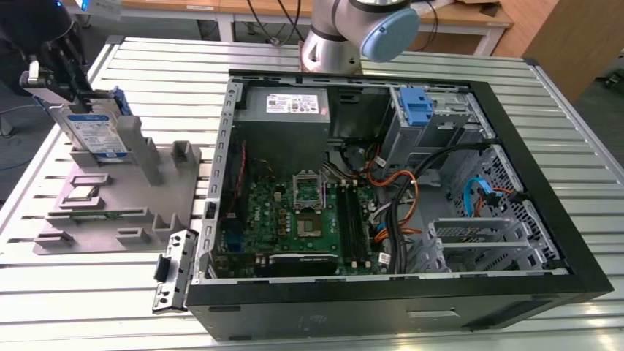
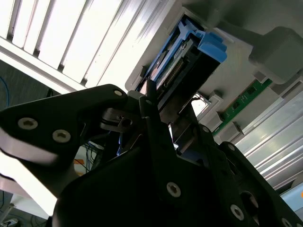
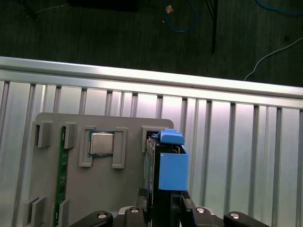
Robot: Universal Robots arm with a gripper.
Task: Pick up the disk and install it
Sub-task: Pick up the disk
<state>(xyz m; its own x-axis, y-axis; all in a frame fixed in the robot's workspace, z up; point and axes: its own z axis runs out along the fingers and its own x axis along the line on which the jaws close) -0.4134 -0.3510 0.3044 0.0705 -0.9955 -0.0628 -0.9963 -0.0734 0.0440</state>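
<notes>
Holder (image 1: 107,212) walls hem disk (image 1: 98,133); cables (image 1: 434,157) crowd case (image 1: 390,322) near blue latch (image 1: 416,107); table (image 1: 166,66) beyond holder open.

Slatted metal table (image 1: 98,292), wooden desks (image 1: 458,18) behind it.

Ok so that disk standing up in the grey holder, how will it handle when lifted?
The disk looks like rigid metal, so it probably won't flex. Its smooth faces may be slippery. Standing on edge in the grey holder, it could tip if nudged once free.

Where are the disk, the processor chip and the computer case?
disk (image 1: 101,137), exterior view, on its white-and-blue label.
processor chip (image 3: 101,143), first wrist view, on its metal lid.
computer case (image 1: 390,316), exterior view, on its black outer wall.
</notes>
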